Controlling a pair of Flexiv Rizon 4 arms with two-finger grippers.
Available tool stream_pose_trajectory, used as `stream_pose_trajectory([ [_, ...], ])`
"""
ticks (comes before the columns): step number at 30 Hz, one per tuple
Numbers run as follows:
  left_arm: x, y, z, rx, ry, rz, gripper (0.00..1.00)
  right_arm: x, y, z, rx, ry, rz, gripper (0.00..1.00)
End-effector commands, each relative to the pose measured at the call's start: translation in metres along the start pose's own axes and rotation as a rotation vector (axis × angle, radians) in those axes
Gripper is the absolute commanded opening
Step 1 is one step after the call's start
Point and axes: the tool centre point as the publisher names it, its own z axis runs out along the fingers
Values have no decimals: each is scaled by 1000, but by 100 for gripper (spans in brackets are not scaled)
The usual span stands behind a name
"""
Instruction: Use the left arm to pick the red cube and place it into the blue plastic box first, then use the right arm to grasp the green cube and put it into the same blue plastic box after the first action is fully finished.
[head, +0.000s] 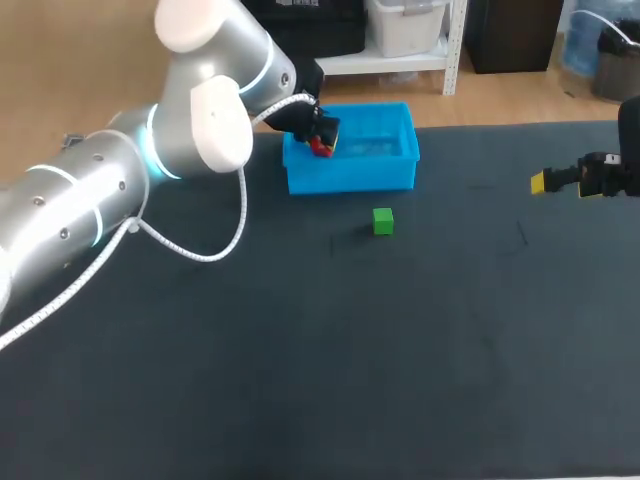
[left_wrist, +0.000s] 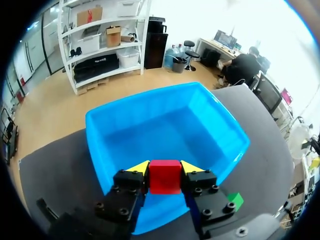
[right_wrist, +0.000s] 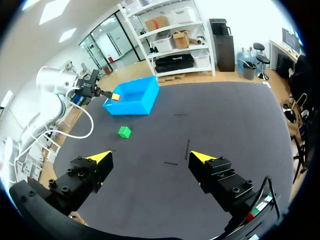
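One red cube (left_wrist: 165, 177) between fingertips (left_wrist: 138, 168) of left hand (left_wrist: 165, 168)

Dark, matte table (head: 400, 380) spreading across nearly the whole head view, far edge straight along the back. Scattered on its surface, thin black marks: a long stroke (right_wrist: 187, 148) in the right wrist view, a shorter stroke (right_wrist: 170, 163) near it, a third stroke (right_wrist: 180, 115) farther off

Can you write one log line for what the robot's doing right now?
left gripper: opening on red cube, over blue plastic box edge | right gripper: open, empty | green cube: on table
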Motion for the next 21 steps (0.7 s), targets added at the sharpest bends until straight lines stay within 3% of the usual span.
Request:
stream_pose_trajectory([
  [1, -7, 1, 4, 2, 16, 9, 71, 0, 0, 0, 1, 1, -1, 100],
  [2, -7, 0, 4, 2, 16, 10, 100, 0, 0, 0, 1, 1, -1, 100],
  [10, -9, -8, -7, -1, 11, 39, 100, 0, 0, 0, 1, 1, -1, 100],
  [18, -3, -23, -54, 48, -62, 63, 100, 0, 0, 0, 1, 1, -1, 100],
  [21, 5, -30, -71, 17, -71, 98, 100, 0, 0, 0, 1, 1, -1, 100],
])
